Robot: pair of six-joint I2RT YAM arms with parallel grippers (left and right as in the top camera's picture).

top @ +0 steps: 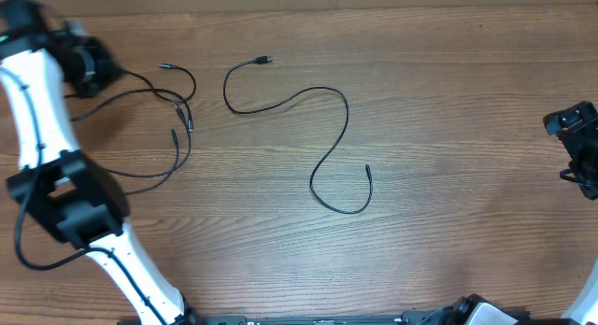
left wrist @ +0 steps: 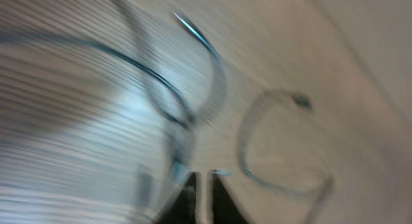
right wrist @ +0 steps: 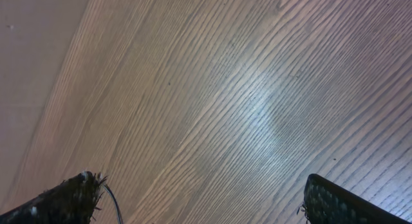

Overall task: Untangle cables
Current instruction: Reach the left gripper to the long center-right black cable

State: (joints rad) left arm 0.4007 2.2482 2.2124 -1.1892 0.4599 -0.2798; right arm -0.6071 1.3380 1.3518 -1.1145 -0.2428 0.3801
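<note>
The knot of thin black cords [top: 182, 115] lies on the wooden desk [top: 448, 82] just inward of the clenched left claw [top: 110, 73], perhaps pinching a strand, while the long S-shaped black cord [top: 332, 138] sprawls mid-desk, well apart from the wide-released right claw [top: 572, 148].

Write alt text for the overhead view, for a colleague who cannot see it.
One long black cable lies alone in an S-curve on the wooden table, while a few more cables loop together at the left, beside the shut left gripper. The open right gripper sits at the right edge, away from every cable.
</note>
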